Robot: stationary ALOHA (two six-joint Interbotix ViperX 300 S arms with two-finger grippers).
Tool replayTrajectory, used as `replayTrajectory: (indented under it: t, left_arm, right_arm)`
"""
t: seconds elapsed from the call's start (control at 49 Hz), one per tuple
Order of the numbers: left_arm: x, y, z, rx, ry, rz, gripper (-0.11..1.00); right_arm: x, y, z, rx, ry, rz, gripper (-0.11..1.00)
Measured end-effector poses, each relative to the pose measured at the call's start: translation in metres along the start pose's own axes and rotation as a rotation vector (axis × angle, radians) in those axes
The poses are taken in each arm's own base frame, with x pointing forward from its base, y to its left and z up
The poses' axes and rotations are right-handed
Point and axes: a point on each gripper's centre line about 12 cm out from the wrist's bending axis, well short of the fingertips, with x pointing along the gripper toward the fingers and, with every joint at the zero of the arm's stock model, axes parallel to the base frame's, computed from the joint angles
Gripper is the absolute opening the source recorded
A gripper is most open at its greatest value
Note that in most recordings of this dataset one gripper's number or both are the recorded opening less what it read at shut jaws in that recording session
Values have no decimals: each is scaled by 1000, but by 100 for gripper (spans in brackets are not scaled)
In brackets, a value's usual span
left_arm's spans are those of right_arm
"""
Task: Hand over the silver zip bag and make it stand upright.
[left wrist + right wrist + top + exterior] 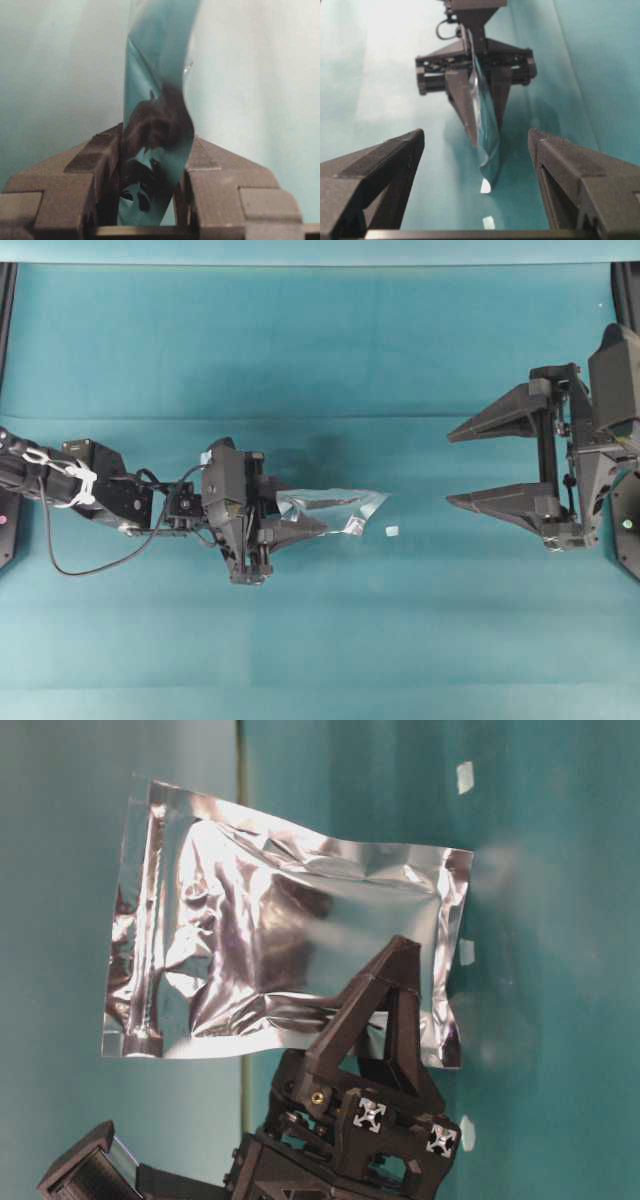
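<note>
1. Left arm (90, 495) stretches in from the left edge of the overhead view, cable looped under it, reaching toward the middle.
2. Left gripper (300, 525) is clamped on the silver zip bag (330, 510); the wrist view shows both fingers (95, 165) pressed against the foil, one on each side.
3. The bag sticks out past the fingertips toward the right arm, held edge-on in the overhead view; from table level its broad crinkled face (290, 960) shows in full, with the gripper on one edge.
4. Just beyond the bag's free end, a tiny white scrap (392, 531) lies on the teal table (320, 350).
5. Right gripper (470, 465) is spread wide, holding nothing, well apart from the bag; in its wrist view the bag (487, 130) hangs ahead, centred between the two fingers (385, 165).
</note>
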Motion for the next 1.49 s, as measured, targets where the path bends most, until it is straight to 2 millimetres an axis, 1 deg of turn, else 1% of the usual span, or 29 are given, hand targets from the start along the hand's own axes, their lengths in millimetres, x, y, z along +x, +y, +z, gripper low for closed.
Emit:
replayTrajectory:
  t: [0.245,0.388,0.531,0.695,1.083,1.491]
  left_arm:
    - [0,0,0,2,6,1,23]
    - [0,0,0,0,8,1,23]
    - [1,0,0,0,8,1,23]
    - [1,0,0,0,9,2,23]
    - [1,0,0,0,8,1,23]
    - [1,0,0,0,8,1,23]
  right_arm:
    - [1,2,-5,-3,12,7,93]
    - [2,1,-15,10,23,6,93]
    - [4,-1,-27,38,-5,6,93]
    - [3,-3,-33,59,-38,7,93]
    - [4,-6,-54,56,0,0,93]
    - [4,-8,-57,59,-30,-3,93]
